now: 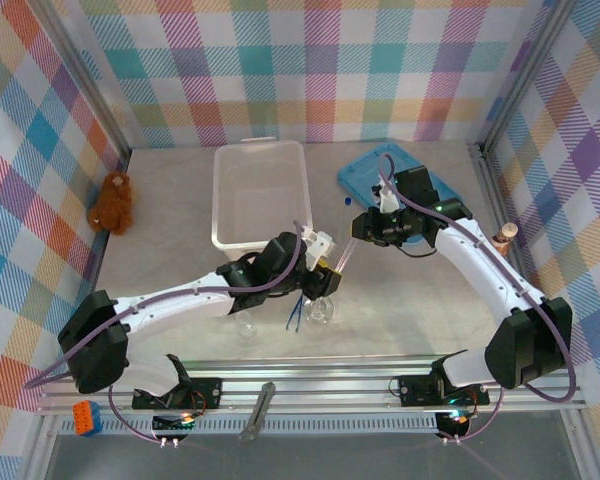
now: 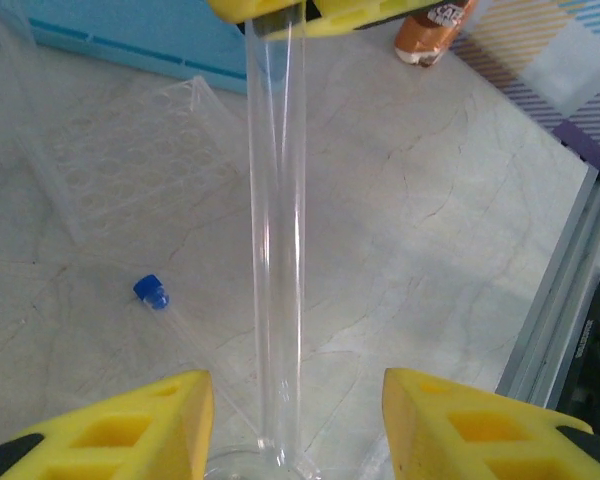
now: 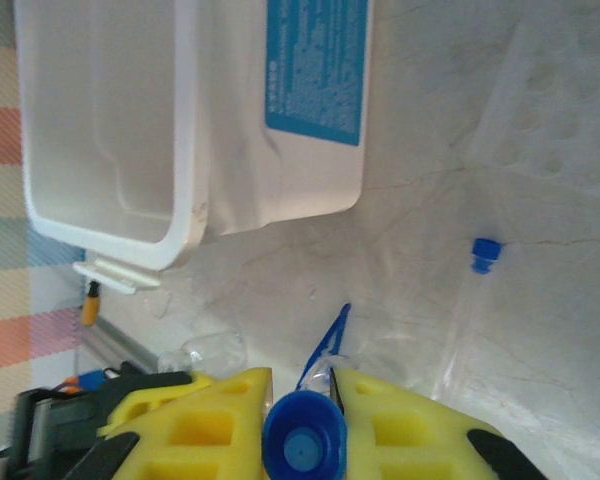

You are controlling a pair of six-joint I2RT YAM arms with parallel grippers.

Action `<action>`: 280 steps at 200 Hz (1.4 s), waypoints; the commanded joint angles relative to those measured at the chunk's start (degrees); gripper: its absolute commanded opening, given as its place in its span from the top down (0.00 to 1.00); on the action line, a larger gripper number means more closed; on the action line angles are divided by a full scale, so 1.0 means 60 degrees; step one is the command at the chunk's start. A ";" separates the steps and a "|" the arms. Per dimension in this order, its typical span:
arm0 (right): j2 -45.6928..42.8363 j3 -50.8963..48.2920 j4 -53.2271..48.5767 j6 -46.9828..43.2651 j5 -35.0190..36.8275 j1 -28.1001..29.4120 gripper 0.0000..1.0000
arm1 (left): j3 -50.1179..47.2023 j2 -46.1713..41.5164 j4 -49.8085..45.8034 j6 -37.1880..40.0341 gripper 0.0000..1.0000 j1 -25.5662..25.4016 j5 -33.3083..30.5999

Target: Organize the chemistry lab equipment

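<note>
Gaping left pincer [image 2: 295,400] straddles tube [image 2: 278,250] that right pincer [image 3: 302,385] clamps.

Nothing legible from here. The blue label [image 3: 315,65] on the white bin [image 3: 110,120] carries lines of white print, too fine to read. The brown bottle [image 2: 427,38] has pale lettering on a dark band, blurred and cut off.

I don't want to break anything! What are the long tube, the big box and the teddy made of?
Tube: probably glass or hard clear plastic. You can see straight through it, and it has shiny streaks along it.
Box: smooth plastic, milky white and a bit see-through.
Teddy: soft brown plush. It looks fuzzy and not shiny.
</note>
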 commanded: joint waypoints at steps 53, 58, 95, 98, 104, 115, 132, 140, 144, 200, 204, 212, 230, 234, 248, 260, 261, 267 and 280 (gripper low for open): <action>-0.1023 -0.0154 0.0523 0.0313 0.3969 0.0907 0.82 | -0.0224 -0.0559 -0.0292 -0.0691 0.51 0.0375 -0.0232; -0.1038 -0.0170 0.0595 0.0307 0.4216 0.1001 0.82 | -0.0220 -0.0564 -0.0325 -0.0691 0.51 0.0384 -0.0232; -0.1019 -0.0342 0.1223 0.0075 0.6672 0.1910 0.82 | -0.0332 -0.0638 -0.0363 -0.0872 0.51 0.0419 -0.0247; -0.1006 -0.0357 0.1264 0.0050 0.6881 0.1991 0.83 | -0.0338 -0.0629 -0.0367 -0.0897 0.51 0.0419 -0.0239; -0.0994 -0.0399 0.1408 0.0012 0.7272 0.2126 0.83 | -0.0345 -0.0621 -0.0383 -0.0943 0.51 0.0419 -0.0233; -0.1005 -0.0519 0.1702 -0.0069 0.7863 0.2353 0.83 | -0.0370 -0.0628 -0.0374 -0.1023 0.51 0.0430 -0.0218; -0.1045 -0.0767 0.2233 -0.0132 0.8554 0.2560 0.83 | -0.0417 -0.0634 -0.0349 -0.1140 0.51 0.0432 -0.0177; -0.1066 -0.0898 0.2458 -0.0142 0.8818 0.2601 0.83 | -0.0438 -0.0627 -0.0331 -0.1194 0.51 0.0430 -0.0159; -0.1083 -0.0948 0.2548 -0.0133 0.8938 0.2622 0.83 | -0.0439 -0.0638 -0.0317 -0.1225 0.51 0.0433 -0.0128; -0.0792 -0.1474 0.3889 -0.0199 1.0062 0.2700 0.83 | -0.0654 -0.0467 0.0321 -0.1880 0.50 0.0433 0.0361; -0.0740 -0.1475 0.3955 -0.0199 1.0091 0.2706 0.83 | -0.0661 -0.0447 0.0361 -0.1930 0.50 0.0423 0.0376; -0.0628 -0.1489 0.4100 -0.0228 1.0114 0.2708 0.83 | -0.0656 -0.0401 0.0414 -0.2028 0.50 0.0434 0.0443; -0.0325 -0.1391 0.4301 -0.0257 1.0188 0.2708 0.83 | -0.0646 -0.0338 0.0476 -0.2144 0.50 0.0434 0.0526; -0.0272 -0.1387 0.4369 -0.0291 1.0190 0.2711 0.83 | -0.0643 -0.0326 0.0487 -0.2154 0.49 0.0428 0.0530; -0.0067 -0.1343 0.4535 -0.0329 1.0215 0.2708 0.83 | -0.0661 -0.0329 0.0448 -0.2154 0.49 0.0432 0.0501; 0.0087 -0.1318 0.4677 -0.0388 1.0246 0.2708 0.83 | -0.0675 -0.0344 0.0417 -0.2156 0.50 0.0434 0.0486; 0.0101 -0.1315 0.4680 -0.0389 1.0246 0.2708 0.82 | -0.0676 -0.0345 0.0417 -0.2156 0.50 0.0434 0.0486; 0.0185 -0.1313 0.4740 -0.0407 1.0261 0.2700 0.82 | -0.0667 -0.0354 0.0396 -0.2154 0.50 0.0446 0.0486; 0.0325 -0.1328 0.4906 -0.0457 1.0289 0.2708 0.82 | -0.0677 -0.0404 0.0375 -0.2149 0.49 0.0450 0.0486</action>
